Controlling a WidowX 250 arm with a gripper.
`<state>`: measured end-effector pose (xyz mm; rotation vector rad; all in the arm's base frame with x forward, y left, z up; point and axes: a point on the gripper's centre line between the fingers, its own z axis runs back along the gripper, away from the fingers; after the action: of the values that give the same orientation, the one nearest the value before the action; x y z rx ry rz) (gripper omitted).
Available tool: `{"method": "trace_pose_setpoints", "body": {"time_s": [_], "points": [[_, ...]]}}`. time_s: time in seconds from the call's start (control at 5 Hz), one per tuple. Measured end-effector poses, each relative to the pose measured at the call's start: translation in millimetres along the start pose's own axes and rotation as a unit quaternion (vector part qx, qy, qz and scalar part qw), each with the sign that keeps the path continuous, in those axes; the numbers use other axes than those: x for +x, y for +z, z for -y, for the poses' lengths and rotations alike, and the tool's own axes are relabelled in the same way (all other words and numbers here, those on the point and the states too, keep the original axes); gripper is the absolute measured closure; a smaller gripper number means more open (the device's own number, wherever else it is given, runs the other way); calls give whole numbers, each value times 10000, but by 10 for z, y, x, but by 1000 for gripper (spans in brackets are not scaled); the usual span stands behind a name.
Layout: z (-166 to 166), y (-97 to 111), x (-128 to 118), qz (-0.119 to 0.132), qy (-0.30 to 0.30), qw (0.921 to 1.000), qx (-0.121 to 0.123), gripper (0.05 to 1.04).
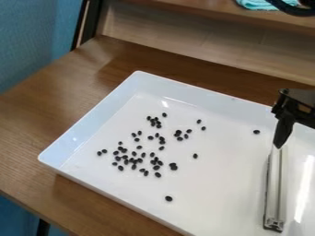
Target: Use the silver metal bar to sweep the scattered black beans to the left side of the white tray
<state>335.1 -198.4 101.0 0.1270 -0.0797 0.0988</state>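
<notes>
At the right edge of the camera view the black gripper (281,138) hangs over the white tray (86,118). Its lower end meets the top end of a long silver bar (277,184); whether it grips the bar is unclear. The bar runs down the view inside the tray, with a dark strip along its left side. Many small black beans (139,160) lie scattered left of the bar, most densely at the tray's left centre. One bean (256,132) lies left of the gripper, and another (168,198) lies apart toward the front.
The tray's raised walls surround the beans and bar. It rests on a brown wooden table (25,138). Behind is a wooden shelf (203,20) with a teal cloth (257,4) and a black cable at the top right. A blue wall stands at the left.
</notes>
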Motion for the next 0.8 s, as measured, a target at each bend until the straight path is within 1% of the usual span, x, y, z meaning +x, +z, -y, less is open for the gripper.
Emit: {"method": "trace_pose_setpoints", "body": {"time_s": [0.2, 0.4, 0.6, 0.8], "points": [[10, -176, -41, -190, -24, 9997, 129, 84], [-34, -277, -75, -281, 55, 9995, 118, 84], [-147, -310, -45, -208, 264, 9993, 132, 84], [-220, -232, -104, 66, 480, 9988, -58, 84]]}}
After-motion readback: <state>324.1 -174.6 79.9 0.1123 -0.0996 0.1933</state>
